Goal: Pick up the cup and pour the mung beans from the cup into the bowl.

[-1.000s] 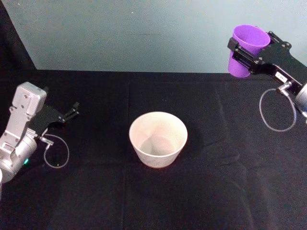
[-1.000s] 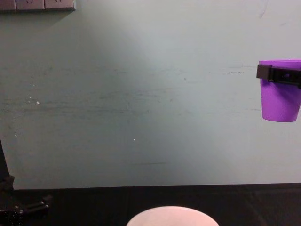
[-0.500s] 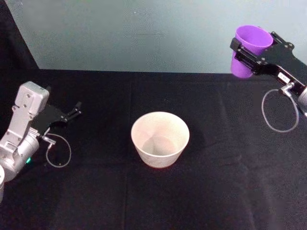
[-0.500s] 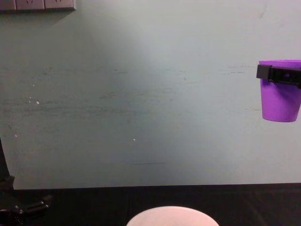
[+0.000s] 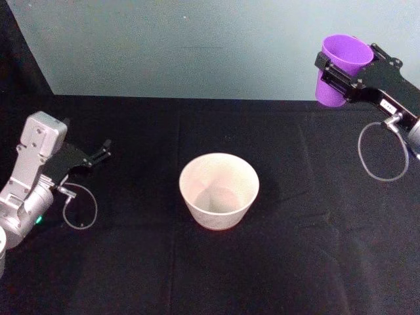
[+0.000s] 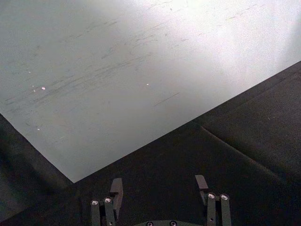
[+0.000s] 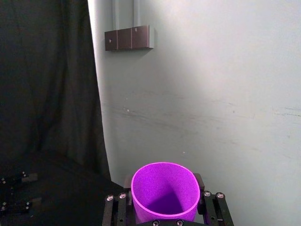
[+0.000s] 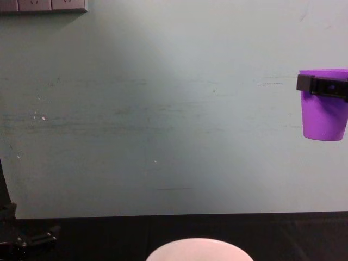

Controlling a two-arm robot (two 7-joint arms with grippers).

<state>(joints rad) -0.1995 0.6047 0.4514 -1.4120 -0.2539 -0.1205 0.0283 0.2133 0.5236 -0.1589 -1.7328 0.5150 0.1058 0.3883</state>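
Purple plastic marks the cup (image 5: 342,52), which hangs upright high over the far right of the table (image 5: 295,249), well apart from the bowl (image 5: 216,215). The right gripper (image 5: 346,67) is closed around it just under the rim, one black finger on each side, so the fingers stand only as far apart as the cup is wide. The bowl sits alone near the middle of the black cloth, mouth up, its inside pale and bare.

The left gripper (image 5: 102,149) rests low over the left side of the table, pointing toward the back wall (image 5: 197,46). From its own wrist its two fingers (image 6: 116,189) are spread wide, with nothing between them but cloth.

The chest view adds the side of things: the cup (image 8: 324,117) hangs level with its base free in the air against the wall, a black finger (image 8: 322,86) crosses it near the top, and the bowl's rim (image 8: 198,244) sits at the lower edge, far below it.

The right wrist view looks down into the cup (image 7: 164,188), between fingers (image 7: 115,207) on either side; I cannot tell whether beans lie inside. Beyond it a socket plate (image 7: 129,37) hangs on the wall.
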